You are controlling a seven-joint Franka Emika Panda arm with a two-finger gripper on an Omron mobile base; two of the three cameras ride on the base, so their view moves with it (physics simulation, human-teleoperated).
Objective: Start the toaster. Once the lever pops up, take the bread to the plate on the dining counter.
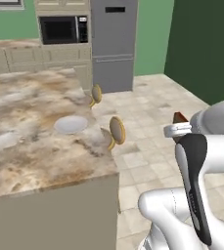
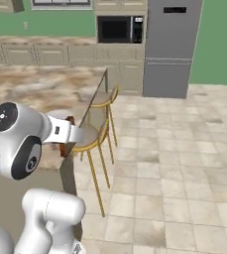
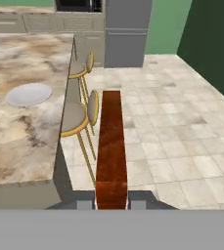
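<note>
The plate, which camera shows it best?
The left base view: the plate lies whole and unblocked on the dining counter. The hand view shows it whole too, near the left edge. In the right base view the arm mostly hides it.

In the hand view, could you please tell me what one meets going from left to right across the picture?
plate on the dining counter → nearer stool at the counter's edge → bread clamped in the gripper → bare tiled floor → dark green wall.

Stools (image 3: 79,117): two stand against the counter's (image 1: 30,161) right edge, between the gripper (image 3: 111,202) holding bread (image 3: 111,146) and the plate (image 1: 70,124).
Counter top: bare around the plate.
Floor (image 2: 184,163): open right.
</note>
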